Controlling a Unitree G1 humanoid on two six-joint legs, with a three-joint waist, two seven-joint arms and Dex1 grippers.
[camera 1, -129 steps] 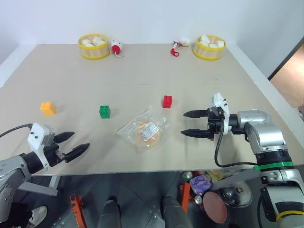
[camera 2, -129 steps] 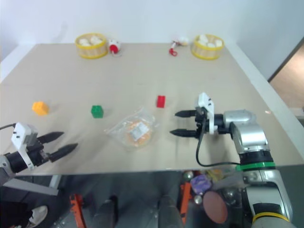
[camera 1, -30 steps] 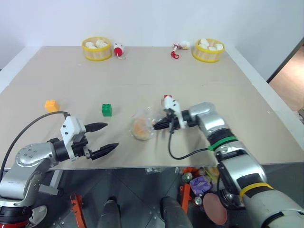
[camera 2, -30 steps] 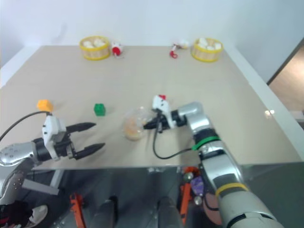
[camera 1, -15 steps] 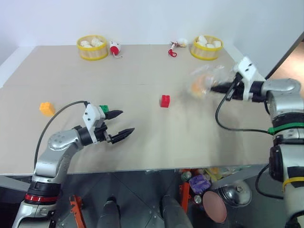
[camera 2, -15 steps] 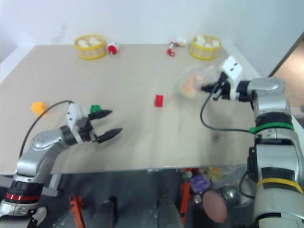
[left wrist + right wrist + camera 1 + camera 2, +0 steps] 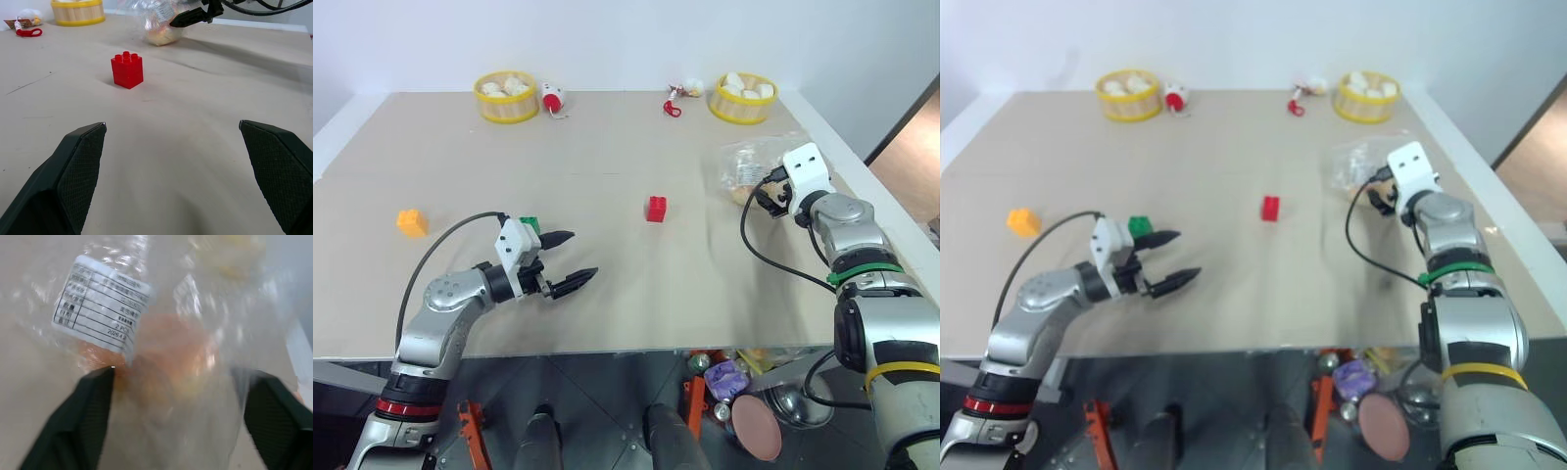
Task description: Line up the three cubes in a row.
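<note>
The orange-yellow cube (image 7: 411,223) sits at the table's left, and the red cube (image 7: 656,209) stands alone near the middle. The green cube (image 7: 529,224) lies between them, partly hidden behind my left gripper's white mount. My left gripper (image 7: 579,257) is open and empty just right of the green cube. It points toward the red cube (image 7: 127,70), which stands well ahead of its spread fingers (image 7: 83,161). My right gripper (image 7: 766,193) is at the table's right, open, its fingers (image 7: 93,421) standing wide on either side of the clear snack bag (image 7: 161,333).
The snack bag (image 7: 744,162) lies on the table near the right edge (image 7: 862,196). Two yellow baskets (image 7: 505,96) (image 7: 743,98) stand at the back, with a small red-and-white toy (image 7: 553,98) and another small item (image 7: 680,98) between them.
My right gripper carried the snack bag from the table's middle to the right side and opened, leaving the bag on the table. My left gripper moved forward beside the green cube.
</note>
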